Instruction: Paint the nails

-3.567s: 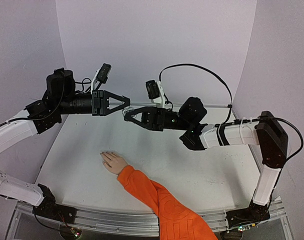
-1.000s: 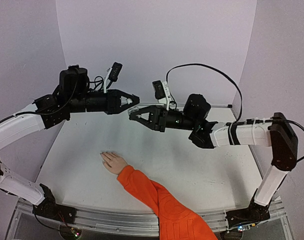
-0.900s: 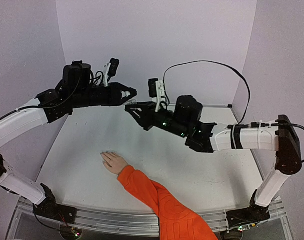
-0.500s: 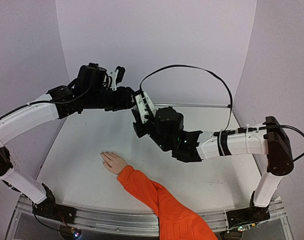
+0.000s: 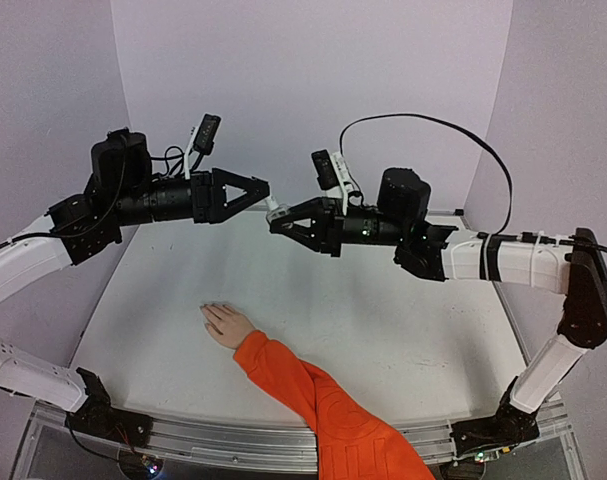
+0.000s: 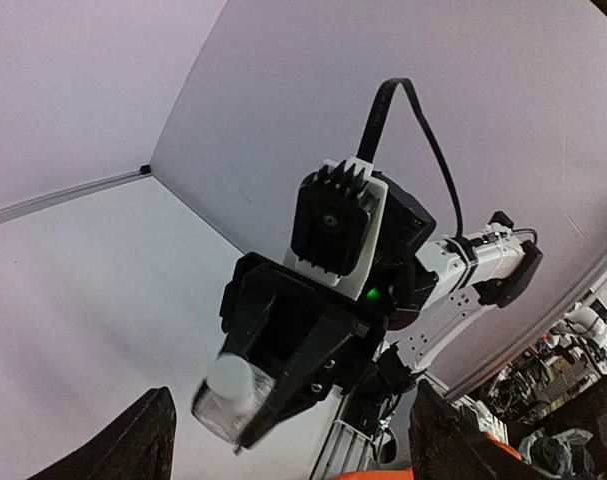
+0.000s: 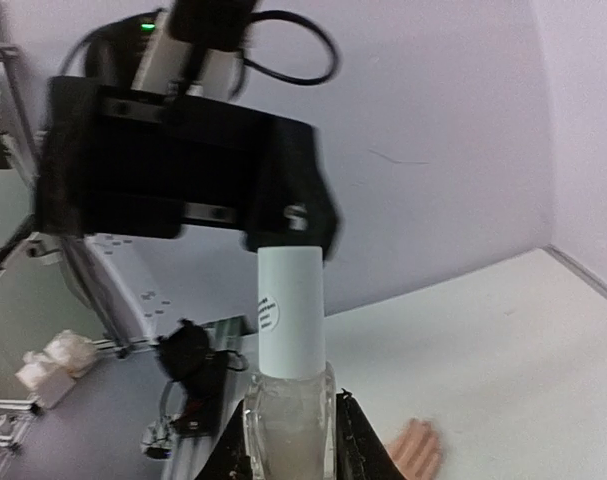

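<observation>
A small pale hand (image 5: 226,323) on a bright orange sleeve (image 5: 318,405) lies palm down on the white table; its nails are too small to make out. High above it, my right gripper (image 5: 280,222) is shut on a small clear bottle (image 7: 288,425) with a white cap (image 7: 290,310) that points at my left gripper (image 5: 263,188). The left gripper's jaws stand open, just off the cap and not touching it. In the left wrist view my left gripper (image 6: 293,400) frames the bottle (image 6: 226,392) from both sides with wide gaps. The sleeve (image 7: 419,446) shows blurred below the bottle.
Lilac walls close the table at the back and both sides. The right arm's black cable (image 5: 433,135) loops high over its wrist. Both arms' bases sit on the metal rail (image 5: 233,440) at the near edge.
My left gripper was shut near the bottle's cap; its jaws have opened and it has drawn back left. Both wrists have rolled back level. The right gripper still holds the bottle.
</observation>
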Controlling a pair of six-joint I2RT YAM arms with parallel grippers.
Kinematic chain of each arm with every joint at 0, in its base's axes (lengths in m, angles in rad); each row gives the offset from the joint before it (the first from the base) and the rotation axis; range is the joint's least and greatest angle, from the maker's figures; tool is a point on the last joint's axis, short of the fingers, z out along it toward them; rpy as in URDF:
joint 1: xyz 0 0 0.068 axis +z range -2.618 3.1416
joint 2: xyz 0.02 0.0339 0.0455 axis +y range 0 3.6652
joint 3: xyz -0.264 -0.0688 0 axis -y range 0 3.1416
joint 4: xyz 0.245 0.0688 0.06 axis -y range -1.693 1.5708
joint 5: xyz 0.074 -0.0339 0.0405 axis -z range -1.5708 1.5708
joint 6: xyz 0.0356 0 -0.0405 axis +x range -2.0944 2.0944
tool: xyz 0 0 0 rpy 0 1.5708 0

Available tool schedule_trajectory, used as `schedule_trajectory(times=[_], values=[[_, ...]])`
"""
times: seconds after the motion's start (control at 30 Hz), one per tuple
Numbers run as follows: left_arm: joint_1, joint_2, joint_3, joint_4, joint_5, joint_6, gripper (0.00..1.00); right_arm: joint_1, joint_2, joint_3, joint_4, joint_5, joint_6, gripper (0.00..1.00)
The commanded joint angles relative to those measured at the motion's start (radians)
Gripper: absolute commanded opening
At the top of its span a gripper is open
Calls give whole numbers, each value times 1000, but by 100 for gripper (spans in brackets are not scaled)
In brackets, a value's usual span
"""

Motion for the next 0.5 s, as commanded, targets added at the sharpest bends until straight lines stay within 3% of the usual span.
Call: schedule_trajectory(times=[0.0,0.17,0.47], values=[[0,18,-7,176,162,-1,78,9,-11,1,320,-313,275,0],[-2,14,-16,214,197,-20,71,9,34,-5,477,-322,402,0],[-14,25,0,218,220,-19,44,10,64,-2,506,-308,420,0]])
